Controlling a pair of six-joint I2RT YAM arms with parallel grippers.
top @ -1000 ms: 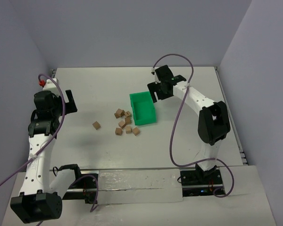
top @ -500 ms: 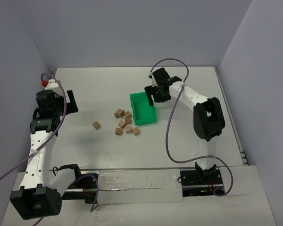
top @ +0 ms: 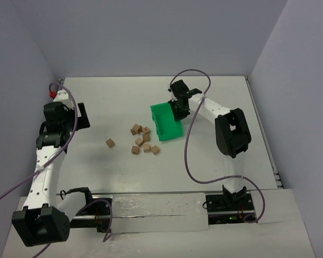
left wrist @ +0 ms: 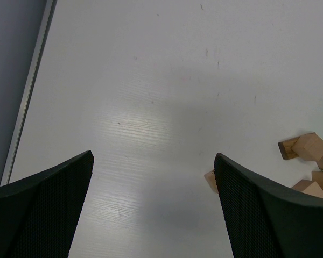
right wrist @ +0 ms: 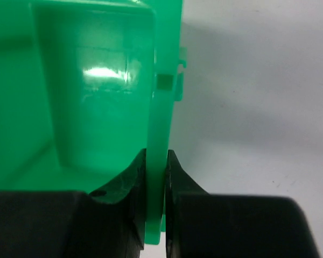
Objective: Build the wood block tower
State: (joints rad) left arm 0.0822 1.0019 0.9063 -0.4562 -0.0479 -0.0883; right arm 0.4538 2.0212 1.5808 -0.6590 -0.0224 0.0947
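Observation:
Several loose tan wood blocks point(top: 142, 139) lie scattered on the table left of the green bin point(top: 164, 126); one point(top: 110, 143) lies apart to the left. No tower stands. My right gripper point(top: 178, 106) is shut on the bin's right wall, one finger inside and one outside; the bin looks empty. My left gripper point(top: 79, 115) is open and empty at the far left, above bare table. In the left wrist view some blocks point(left wrist: 307, 148) show at the right edge, one point(left wrist: 210, 179) half hidden behind my right finger.
White table point(top: 107, 99) with a raised rim at the back and sides. Purple cables loop from both arms. A red-tipped part point(top: 54, 94) sits at the far left by my left arm.

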